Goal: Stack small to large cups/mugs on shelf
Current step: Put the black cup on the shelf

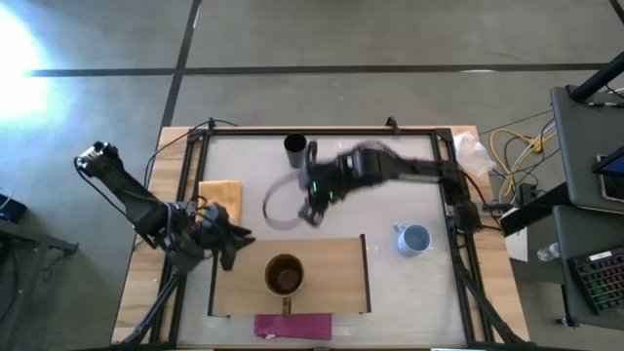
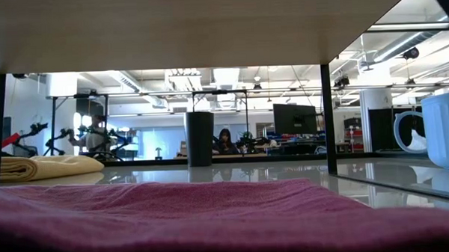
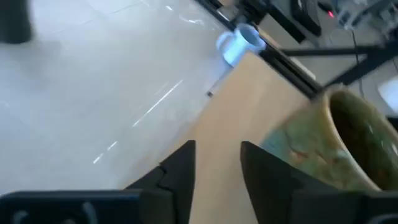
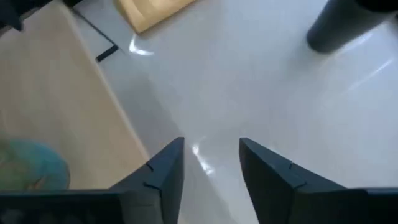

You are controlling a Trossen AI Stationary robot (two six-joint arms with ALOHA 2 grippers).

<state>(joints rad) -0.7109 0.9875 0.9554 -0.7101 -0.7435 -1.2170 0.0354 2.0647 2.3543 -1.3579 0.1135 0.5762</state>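
Note:
The brown mug (image 1: 284, 276) stands upright on the light-wood shelf (image 1: 331, 283), near its middle. The black cup (image 1: 294, 147) stands on the table at the far side. The pale blue mug (image 1: 414, 238) stands on the table right of the shelf. My left gripper (image 1: 234, 244) is open and empty at the shelf's left edge; the brown mug (image 3: 329, 149) shows just beside its fingers. My right gripper (image 1: 312, 210) is open and empty above the table's middle, between the black cup (image 4: 345, 25) and the shelf (image 4: 56, 99).
A folded yellow cloth (image 1: 220, 195) lies on the table's left part. A magenta strip (image 1: 292, 325) lies at the near edge, in front of the shelf. A dark frame (image 1: 322, 132) runs round the table top. Bare white table (image 1: 390, 195) lies between the black cup and the blue mug.

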